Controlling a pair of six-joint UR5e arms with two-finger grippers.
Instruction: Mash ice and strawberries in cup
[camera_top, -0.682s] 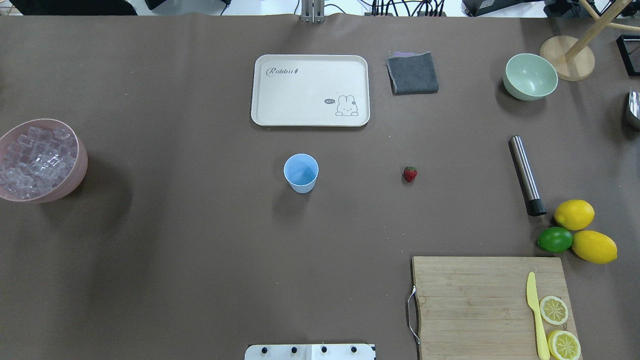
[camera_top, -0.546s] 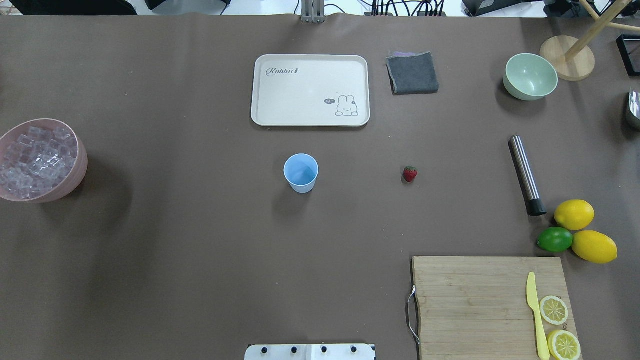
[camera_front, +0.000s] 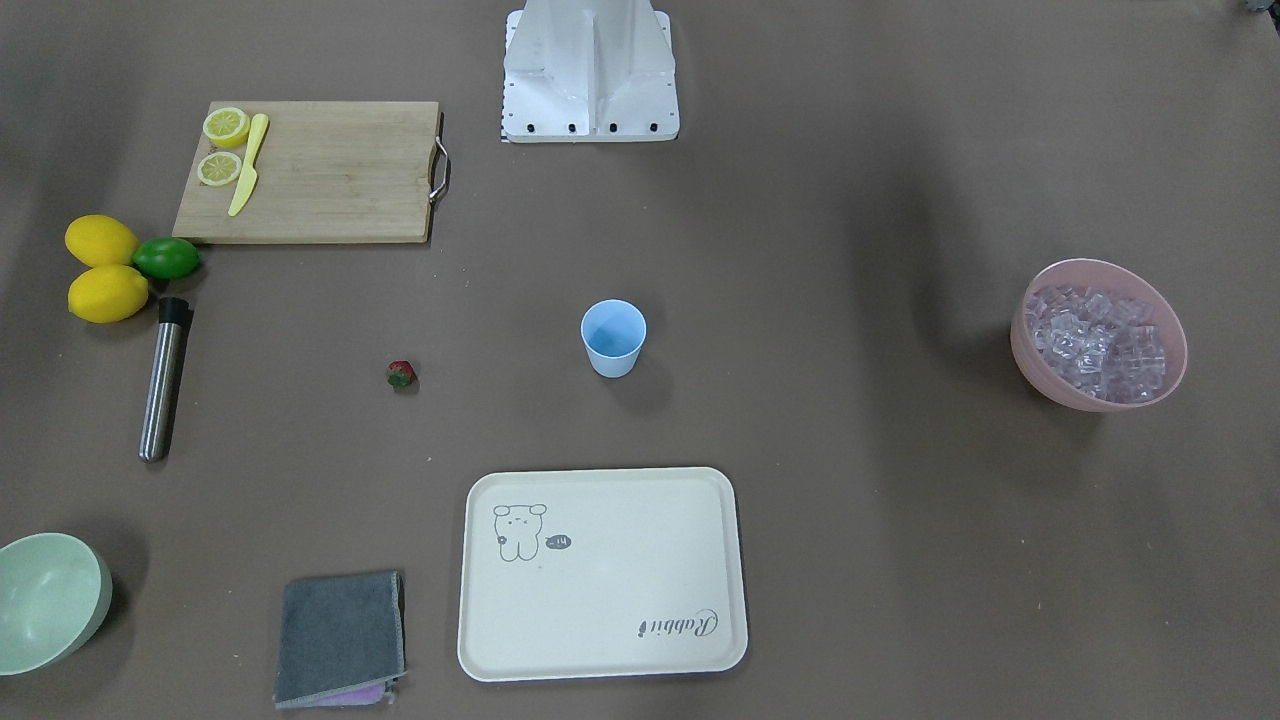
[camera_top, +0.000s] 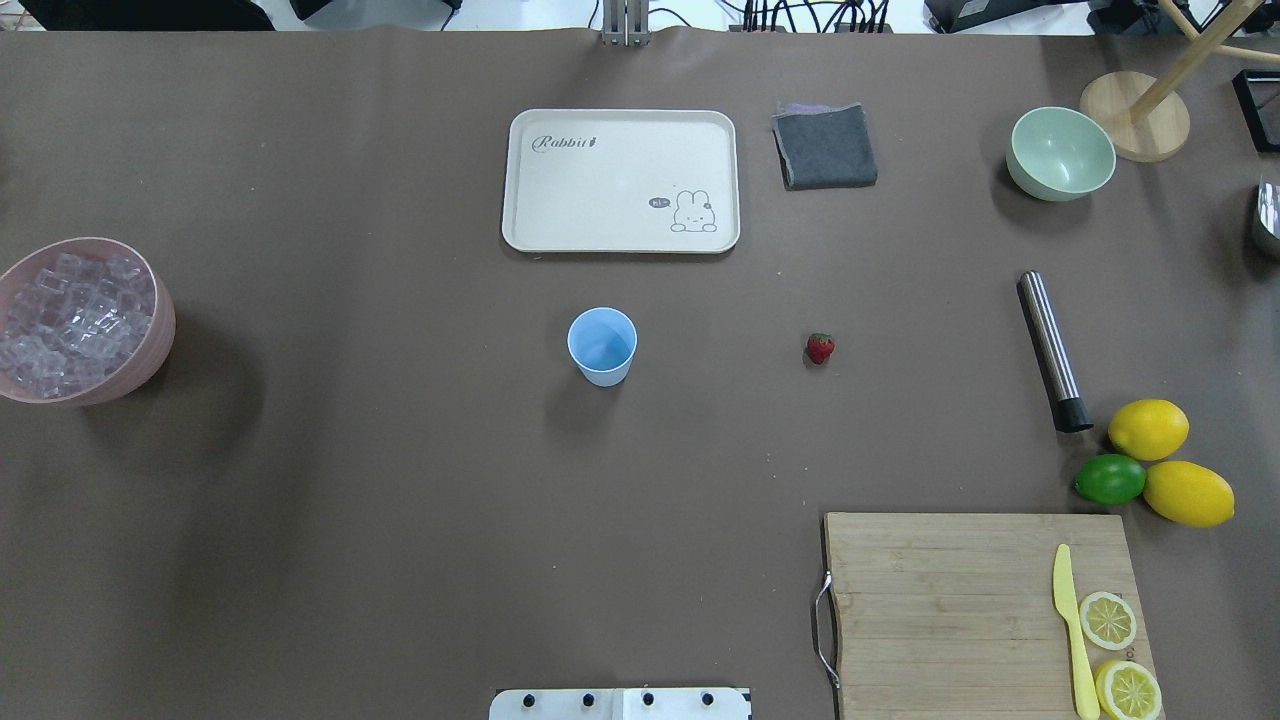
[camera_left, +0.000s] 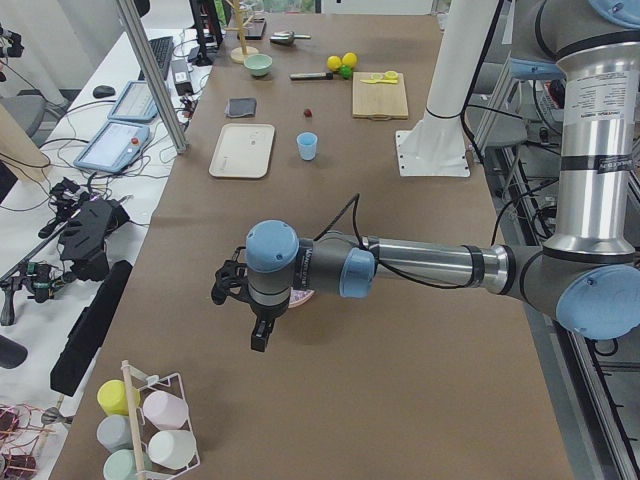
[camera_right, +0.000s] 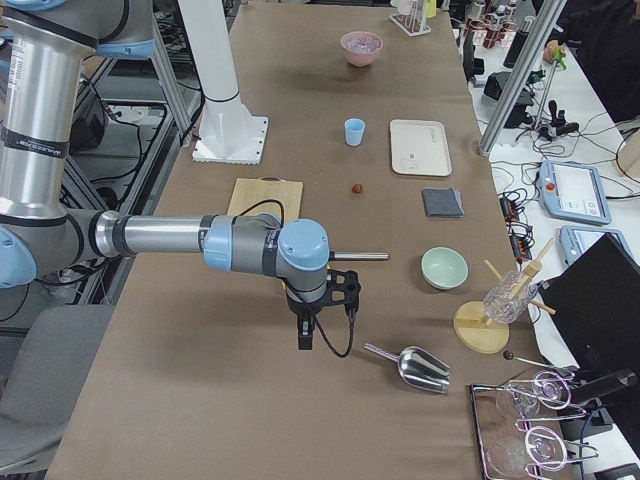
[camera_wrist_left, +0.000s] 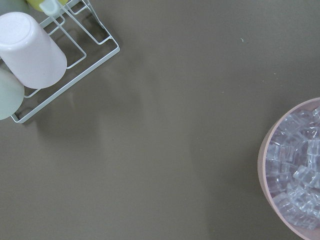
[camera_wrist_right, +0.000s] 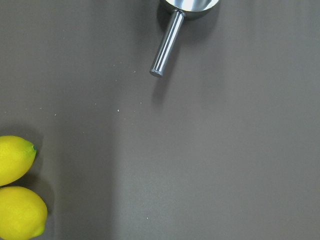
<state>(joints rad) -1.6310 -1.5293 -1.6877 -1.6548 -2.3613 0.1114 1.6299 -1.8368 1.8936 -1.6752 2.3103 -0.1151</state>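
Note:
The pale-blue cup (camera_top: 602, 346) stands upright and empty at the table's middle; it also shows in the front view (camera_front: 613, 338). The red strawberry (camera_top: 820, 348) lies on the table to its right, apart from it. The ice (camera_top: 70, 322) fills a pink bowl (camera_top: 158, 345) at the far left edge, and shows at the right edge of the left wrist view (camera_wrist_left: 300, 175). My left gripper (camera_left: 258, 338) hangs near that bowl. My right gripper (camera_right: 304, 335) hangs over bare table near a steel scoop (camera_right: 415, 365). I cannot tell whether either gripper is open or shut.
A steel muddler (camera_top: 1052, 350), two lemons (camera_top: 1148, 428), a lime (camera_top: 1110, 479) and a cutting board (camera_top: 950, 600) with knife and lemon slices lie right. A rabbit tray (camera_top: 620, 180), grey cloth (camera_top: 825, 146) and green bowl (camera_top: 1060, 152) sit at the back. A cup rack (camera_wrist_left: 50, 60) stands left.

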